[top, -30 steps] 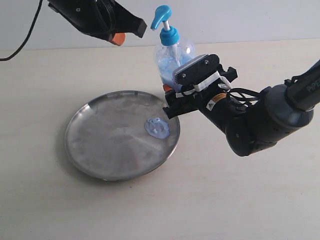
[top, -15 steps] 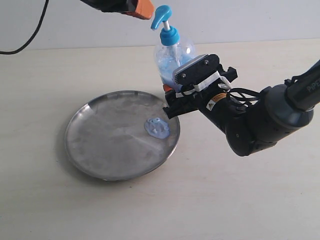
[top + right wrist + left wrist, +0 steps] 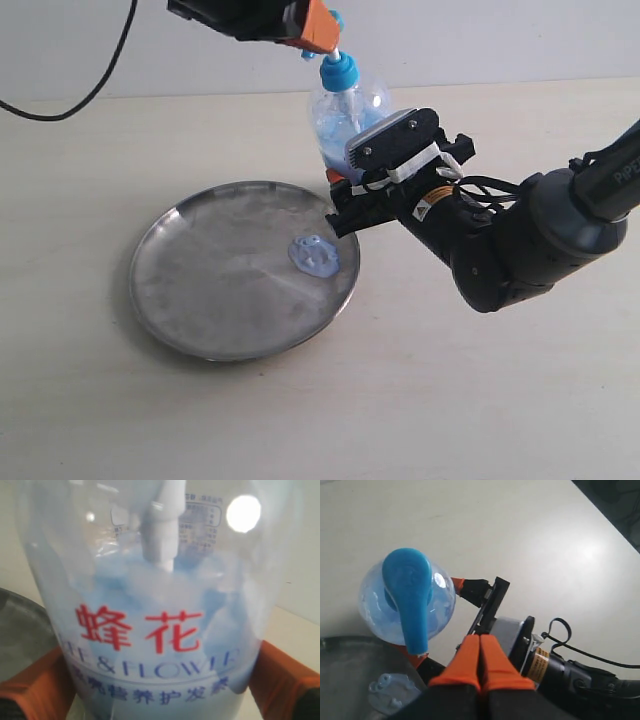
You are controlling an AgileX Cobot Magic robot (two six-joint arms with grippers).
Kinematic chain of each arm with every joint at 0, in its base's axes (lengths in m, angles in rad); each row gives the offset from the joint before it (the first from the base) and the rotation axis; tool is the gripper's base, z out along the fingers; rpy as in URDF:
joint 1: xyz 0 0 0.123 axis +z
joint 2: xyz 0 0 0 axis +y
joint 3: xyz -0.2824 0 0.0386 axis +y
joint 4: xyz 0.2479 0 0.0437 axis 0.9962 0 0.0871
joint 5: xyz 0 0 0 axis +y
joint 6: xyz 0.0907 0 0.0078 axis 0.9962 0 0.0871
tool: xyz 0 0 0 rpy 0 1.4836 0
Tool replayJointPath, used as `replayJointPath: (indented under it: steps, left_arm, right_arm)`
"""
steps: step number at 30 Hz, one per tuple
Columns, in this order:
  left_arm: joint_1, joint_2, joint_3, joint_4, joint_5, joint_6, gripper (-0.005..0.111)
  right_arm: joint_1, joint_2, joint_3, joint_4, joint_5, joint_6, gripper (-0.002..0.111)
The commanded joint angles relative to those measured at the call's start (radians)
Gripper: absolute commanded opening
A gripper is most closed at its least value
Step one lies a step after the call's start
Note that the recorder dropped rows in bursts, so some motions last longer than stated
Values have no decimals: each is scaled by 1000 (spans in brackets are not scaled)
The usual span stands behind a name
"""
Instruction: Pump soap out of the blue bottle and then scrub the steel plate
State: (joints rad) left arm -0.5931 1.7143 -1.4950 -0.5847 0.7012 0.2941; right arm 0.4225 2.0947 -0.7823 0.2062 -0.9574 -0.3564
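Steel plate [image 3: 200, 285] is lying flat, unmoved. Your right gripper [image 3: 338, 197] is clamping the blue bottle [image 3: 345, 115], jaws wide around it, just beyond the plate's one o'clock rim. Your left gripper [image 3: 318, 27], fingers [image 3: 467, 661] pressed together and empty, is swinging in from nine o'clock over the pump head [image 3: 409, 592]. The scrubber [image 3: 313, 256] is already sitting at the plate's three o'clock, so I'm expecting a squirt before scrubbing.
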Motion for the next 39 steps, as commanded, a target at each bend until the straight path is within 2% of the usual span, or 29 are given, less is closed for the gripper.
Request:
replayJointPath:
  steps: [1, 4, 12, 19, 28, 39]
  left_arm:
    - [-11, 44, -6, -74, -53, 68, 0]
    - [-10, 60, -6, -95, -73, 94, 0]
    - [13, 64, -6, -37, -114, 71, 0]
    - [25, 64, -6, 131, -114, -34, 0]
    - [25, 27, -6, 129, -140, -37, 0]
    - [25, -30, -11, 112, -235, -37, 0]
  right_arm:
    - [2, -16, -5, -3, -16, -12, 0]
    - [2, -16, -5, -3, -16, -12, 0]
    - [2, -16, -5, -3, -16, -12, 0]
    - [2, -16, -5, -3, -16, -12, 0]
    - [2, -16, -5, -3, -16, -12, 0]
    - [2, -16, -5, -3, -16, -7, 0]
